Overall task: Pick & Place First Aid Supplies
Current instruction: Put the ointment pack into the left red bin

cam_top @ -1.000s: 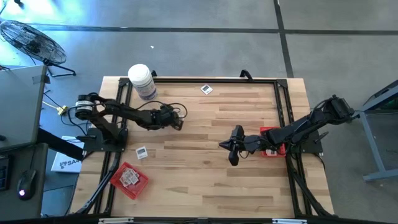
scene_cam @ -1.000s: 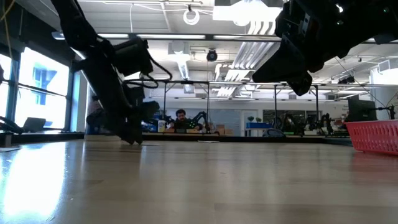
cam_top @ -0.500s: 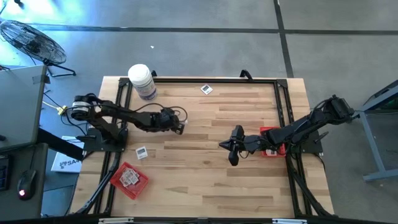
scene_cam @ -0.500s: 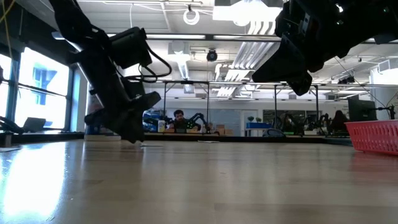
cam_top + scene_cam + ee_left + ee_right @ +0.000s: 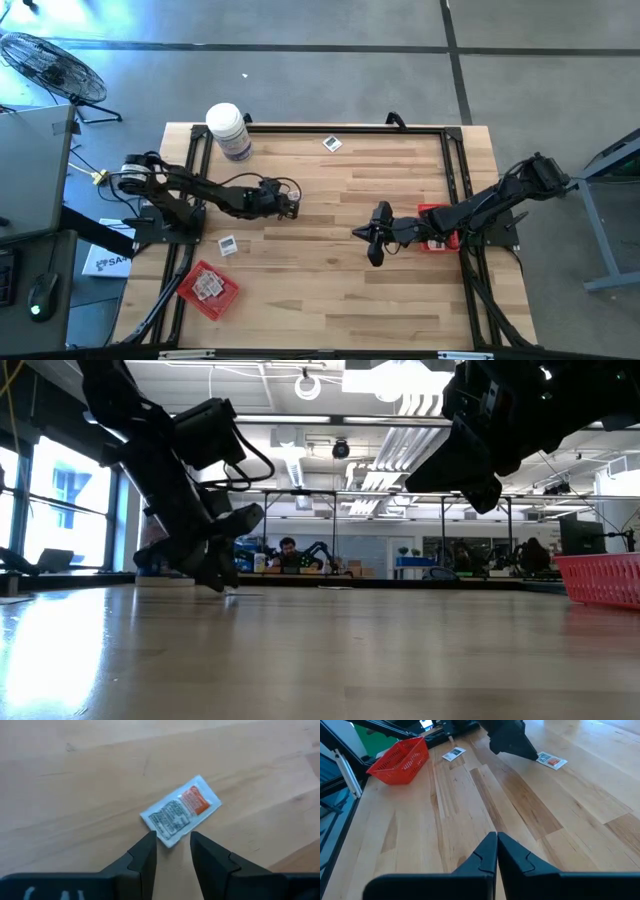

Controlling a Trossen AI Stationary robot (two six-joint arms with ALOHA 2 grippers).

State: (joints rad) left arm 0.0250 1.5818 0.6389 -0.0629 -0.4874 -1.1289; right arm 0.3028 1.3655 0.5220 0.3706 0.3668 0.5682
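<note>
Left hand (image 5: 171, 847) low over the bench (image 5: 400, 290), fingers (image 5: 144, 856) spread a little, holding nothing. A packet (image 5: 181, 810) lies flat just ahead of the tips, near corner about level with the gap between them, not yet between them. White foil-type sachet with black print and an orange patch, lying skewed to the finger line.

Handling guess: very light, thin, limp, probably slick on wood. It will likely slide or rotate if one finger touches first. Nothing to grab from the side except the edge, so I'd come down straddling the near corner or the short edge, tips on the wood, and close so the packet buckles up into the pinch. Not fragile; a firm squeeze should be fine.

Further out from the left hand: a second packet (image 5: 228, 244) back toward the arm base, then a red tray (image 5: 225, 297) with packets in it beyond that. A third packet (image 5: 332, 144) at the far bench edge, white jar (image 5: 229, 130) at the corner.

Right hand (image 5: 372, 240) parked mid-bench, well apart from the left, fingers (image 5: 485, 854) pressed together, empty. Another red tray (image 5: 432, 213) just behind it.
</note>
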